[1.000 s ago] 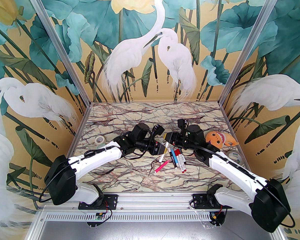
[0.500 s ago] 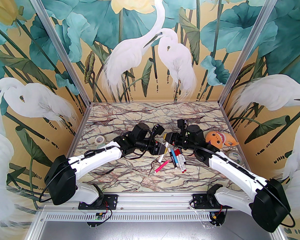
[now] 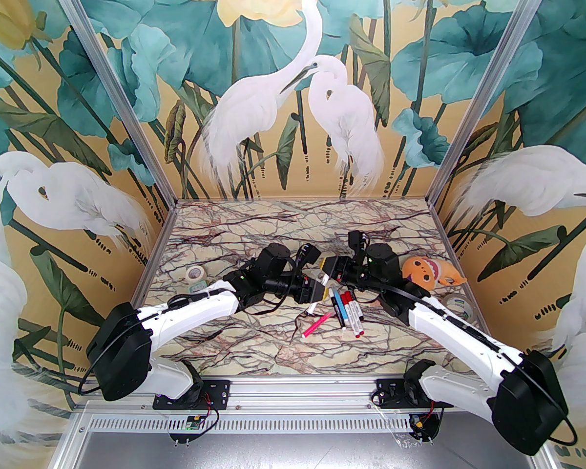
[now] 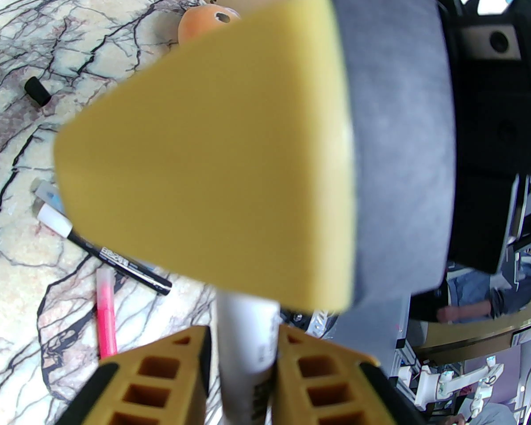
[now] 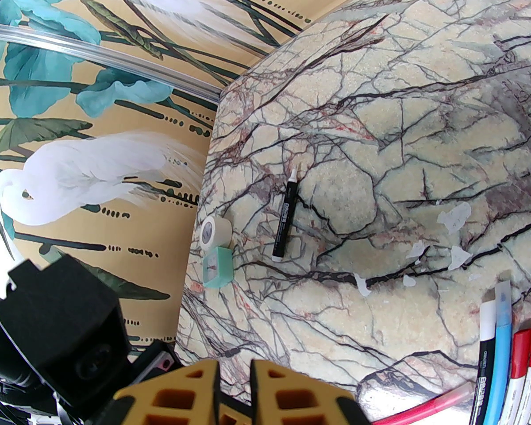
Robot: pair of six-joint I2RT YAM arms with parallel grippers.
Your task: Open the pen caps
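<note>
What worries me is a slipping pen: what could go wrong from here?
The left claw pinches the white pen across its smooth barrel, and the right claw, shut, hides the pen's far end in the left wrist view. A skewed pull may twist the pen loose. Both work close beside the other pens, so a dropped pen could scatter them.

cream marble tabletop (image 3: 254, 345) veined black and reddish; white pen (image 4: 248, 339); pink pen (image 3: 317, 325); black pen (image 5: 285, 215), white tip; orange plush toy (image 3: 422, 270); mint-green box (image 5: 217, 267); tan wall (image 3: 273, 183) with white egrets.
</note>
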